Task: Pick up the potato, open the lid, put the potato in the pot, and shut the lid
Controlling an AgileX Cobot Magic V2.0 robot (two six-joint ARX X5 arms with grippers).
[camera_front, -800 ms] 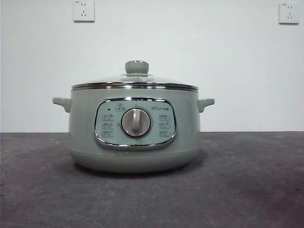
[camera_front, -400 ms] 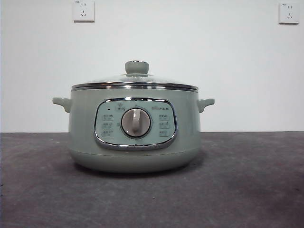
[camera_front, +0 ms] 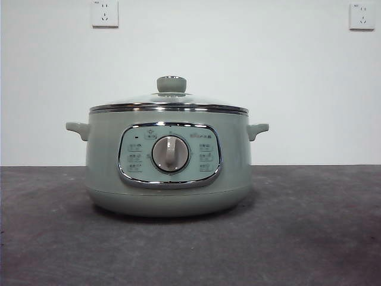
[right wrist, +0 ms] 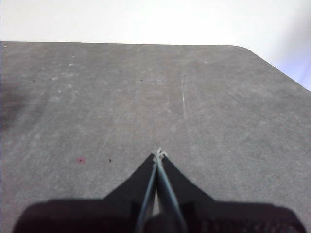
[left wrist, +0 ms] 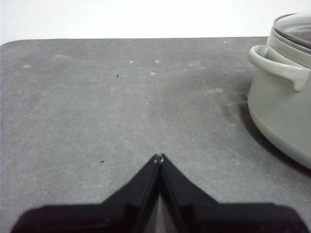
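Note:
The pale sage-green pot (camera_front: 168, 173) stands in the middle of the dark table, its control panel and grey dial (camera_front: 170, 154) facing the front view. The glass lid (camera_front: 169, 103) with its pale-green knob (camera_front: 171, 84) sits shut on the pot. The potato is out of view in every frame. My left gripper (left wrist: 158, 158) is shut and empty above bare table, with the pot (left wrist: 284, 92) and one side handle (left wrist: 276, 66) off to its side. My right gripper (right wrist: 159, 154) is shut and empty above bare table, with no object near it.
The dark grey table (camera_front: 309, 232) runs to a white wall with two sockets (camera_front: 105, 13) (camera_front: 362, 16). The table's far edge and rounded corners show in the left wrist view (left wrist: 14, 42) and the right wrist view (right wrist: 248, 50).

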